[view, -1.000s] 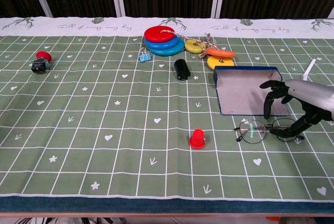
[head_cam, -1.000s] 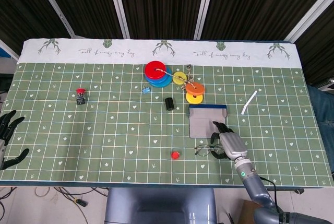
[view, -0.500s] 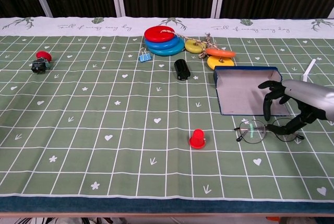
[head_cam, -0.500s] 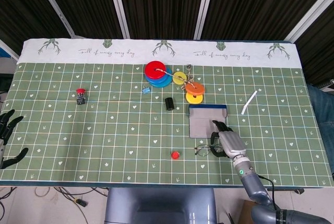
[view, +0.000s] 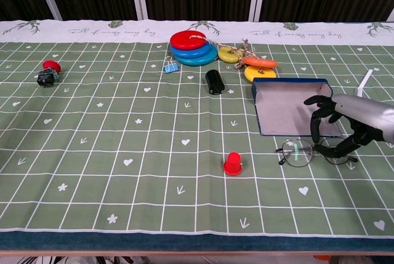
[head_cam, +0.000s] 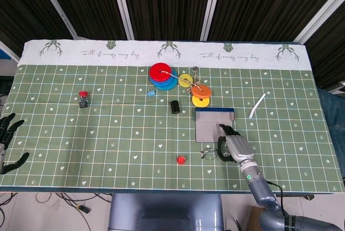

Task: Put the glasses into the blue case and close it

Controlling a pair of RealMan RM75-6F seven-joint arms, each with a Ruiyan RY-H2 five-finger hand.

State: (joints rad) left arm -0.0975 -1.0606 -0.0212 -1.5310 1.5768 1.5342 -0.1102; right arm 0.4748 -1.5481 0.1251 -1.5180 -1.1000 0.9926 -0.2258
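The glasses [view: 311, 151] [head_cam: 211, 153] lie on the green mat just in front of the blue case [view: 288, 113] [head_cam: 210, 128], which is open and shows a grey lining. My right hand [view: 348, 122] [head_cam: 235, 147] reaches over their right lens, with fingers [view: 316, 130] hanging at the bridge and the thumb reaching across the lens to the bridge, pinching the glasses there. The left lens tilts slightly off the mat. My left hand [head_cam: 8, 142] hangs at the far left edge of the head view, fingers apart and holding nothing.
A small red cap [view: 233, 164] sits left of the glasses. Behind the case are a black cylinder [view: 214, 82], stacked coloured rings [view: 192, 47], yellow and orange discs [view: 258, 67] and a blue clip [view: 170, 64]. A white stick [head_cam: 257, 105] lies right; a red-topped button [view: 47, 73] far left.
My right hand has closed in on the bridge, and the glasses have shifted slightly toward the case, with the left lens now tipped up a little. The left hand is unchanged.
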